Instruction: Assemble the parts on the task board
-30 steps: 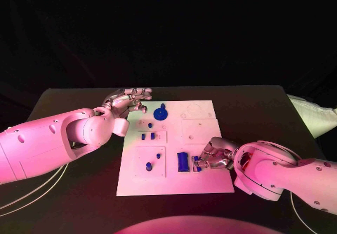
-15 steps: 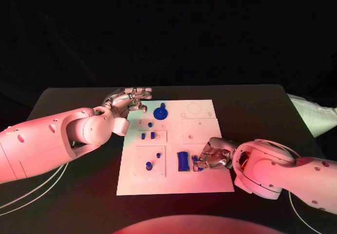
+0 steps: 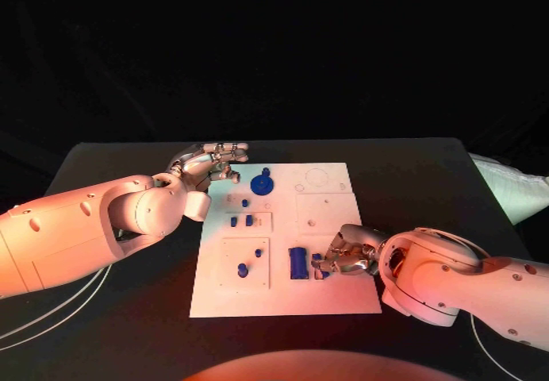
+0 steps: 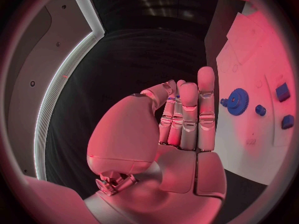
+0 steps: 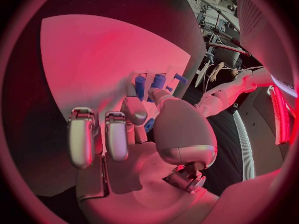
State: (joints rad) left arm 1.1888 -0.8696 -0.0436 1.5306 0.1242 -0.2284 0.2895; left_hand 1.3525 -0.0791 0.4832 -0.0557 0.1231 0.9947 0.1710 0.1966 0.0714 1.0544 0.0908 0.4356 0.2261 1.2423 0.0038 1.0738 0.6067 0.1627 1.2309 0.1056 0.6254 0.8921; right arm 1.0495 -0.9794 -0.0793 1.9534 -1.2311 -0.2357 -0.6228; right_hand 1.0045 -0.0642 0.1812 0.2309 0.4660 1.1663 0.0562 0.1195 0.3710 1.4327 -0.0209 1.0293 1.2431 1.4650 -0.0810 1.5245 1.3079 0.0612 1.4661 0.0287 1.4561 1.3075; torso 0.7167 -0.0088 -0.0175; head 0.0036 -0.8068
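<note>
head above, wrists close, sharing task board (image 3: 286,238)

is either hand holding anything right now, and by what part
The left hand holds nothing, its fingers straight and bare. The right hand rests at a small blue part on the task board; whether it grips it cannot be told.

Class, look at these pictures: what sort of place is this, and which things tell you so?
Probably a robotics lab or test bench: a white task board with small blue parts on a black table, worked by two robot hands.

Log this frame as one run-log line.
left hand: idle, beside task board | right hand: fingers at small blue part, grasp unclear | gear: on board
</note>
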